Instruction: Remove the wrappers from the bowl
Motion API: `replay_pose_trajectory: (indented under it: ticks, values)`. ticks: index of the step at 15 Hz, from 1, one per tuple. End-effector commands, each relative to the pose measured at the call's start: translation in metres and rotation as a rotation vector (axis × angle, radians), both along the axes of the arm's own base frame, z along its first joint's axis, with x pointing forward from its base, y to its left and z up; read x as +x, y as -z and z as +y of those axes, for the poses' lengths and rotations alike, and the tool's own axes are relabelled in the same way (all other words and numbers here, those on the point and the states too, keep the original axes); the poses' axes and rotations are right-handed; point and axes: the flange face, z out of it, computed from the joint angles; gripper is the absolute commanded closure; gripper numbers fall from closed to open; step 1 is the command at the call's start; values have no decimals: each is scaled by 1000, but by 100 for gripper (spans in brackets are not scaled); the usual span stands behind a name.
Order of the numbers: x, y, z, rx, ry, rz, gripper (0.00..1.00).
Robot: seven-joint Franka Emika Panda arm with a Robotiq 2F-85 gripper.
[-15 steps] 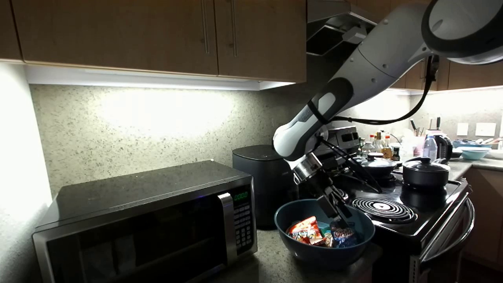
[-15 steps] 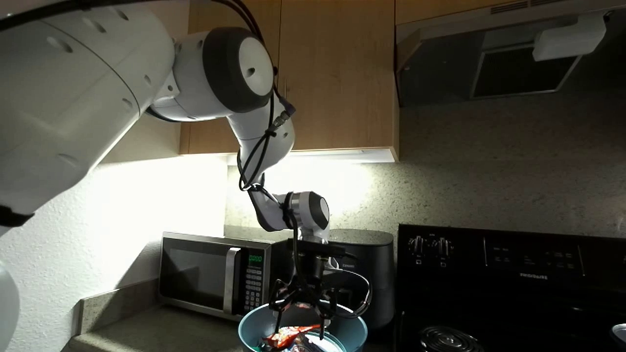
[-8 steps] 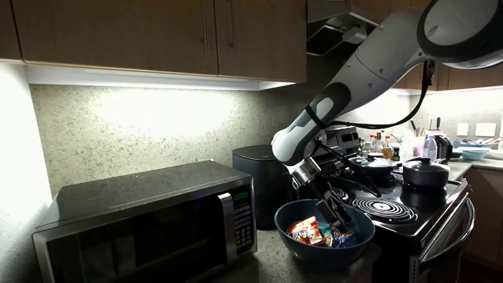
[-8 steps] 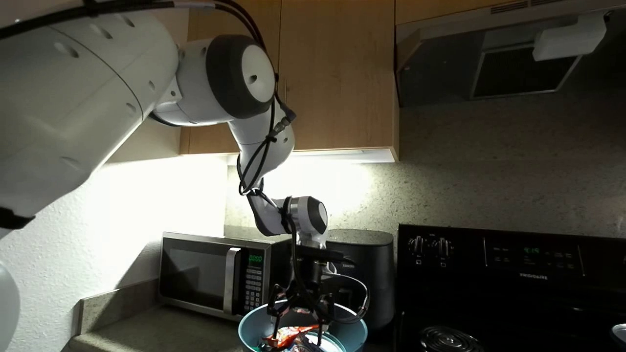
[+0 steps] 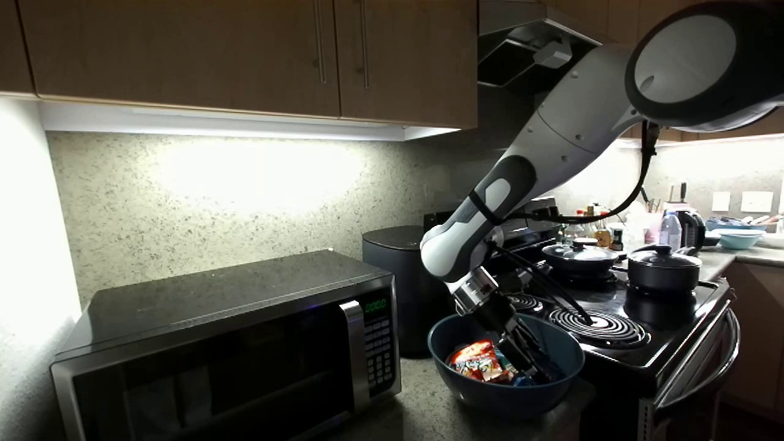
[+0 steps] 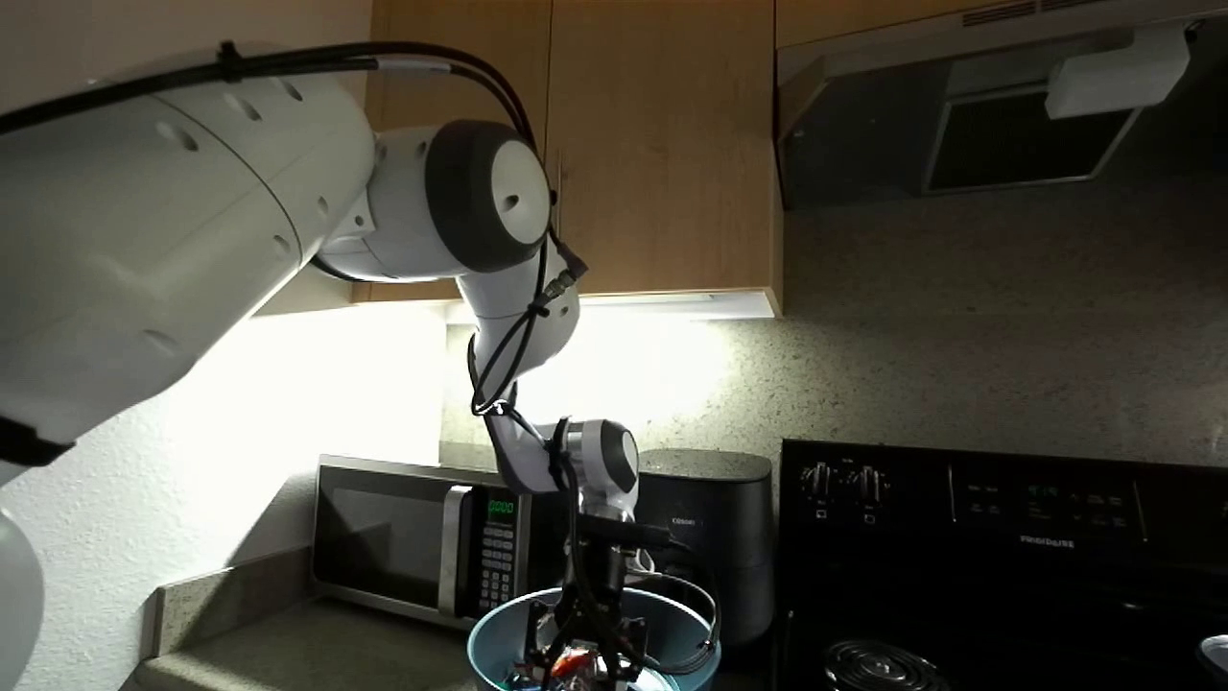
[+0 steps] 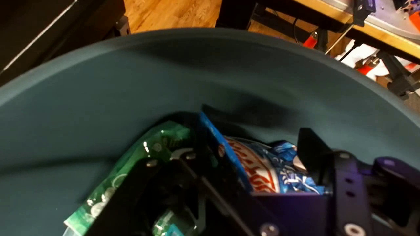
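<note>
microwave (image 5: 226, 349) left of the bowl (image 5: 505, 399), orange-red wrapper (image 5: 476, 361) and green wrapper (image 7: 131, 160) inside the bowl, gripper (image 7: 256, 129) down in the bowl, fingers wide apart, blue wrapper (image 7: 269, 167) between them, contact unclear, stove (image 5: 661, 324) right of the bowl

In an exterior view: camera near the microwave (image 5: 220, 355), above its top, facing it obliquely; stove (image 5: 667, 334) beyond at right. In an exterior view: farther from the microwave, facing the stove's control panel (image 6: 969, 537), arm (image 6: 393, 211) close to the lens at left; bowl (image 6: 494, 641) cut by the bottom edge. Shared by both exterior views: microwave, stove, bowl, arm. Wrist view: very near, looking down into the bowl past the hand (image 7: 256, 127); tilt hard to judge in shadow.
</note>
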Motion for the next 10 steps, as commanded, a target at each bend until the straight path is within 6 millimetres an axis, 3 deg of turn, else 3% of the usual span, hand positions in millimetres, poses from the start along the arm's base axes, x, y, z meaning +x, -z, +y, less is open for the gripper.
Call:
replay_pose_trajectory:
  ticks: [1, 6, 10]
  values:
    - [4, 0, -1, -9, -16, 10, 58]
    - [7, -14, -4, 16, 13, -14, 90]
    - [7, -30, -8, 45, 39, -45, 96]
